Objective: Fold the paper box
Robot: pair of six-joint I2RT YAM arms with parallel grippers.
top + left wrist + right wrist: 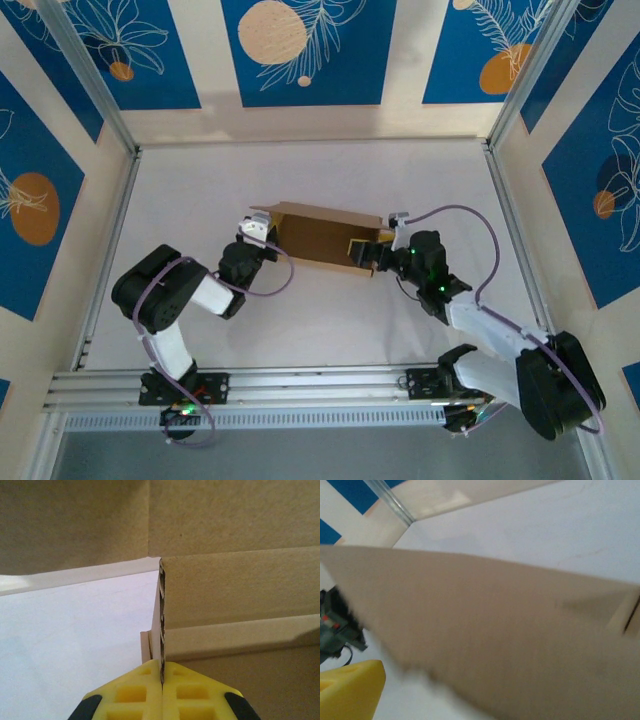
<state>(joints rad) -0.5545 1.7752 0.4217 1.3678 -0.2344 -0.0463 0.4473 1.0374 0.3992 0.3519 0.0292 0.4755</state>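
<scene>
The box (pixel 320 238) lies mid-surface (pixel 300 330), partly folded, with its walls raised. The left gripper (pixel 161 675) is clamped on a cardboard edge at the box's left end. The right gripper (pixel 377 256) is at the right end with its jaws apart; one yellow finger (pixel 350 690) shows beside blurred cardboard.

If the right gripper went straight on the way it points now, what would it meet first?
The paper box. The right gripper points at its right end, and in the wrist view a blurred cardboard panel lies straight across its path, close in; whether they touch is unclear.
</scene>
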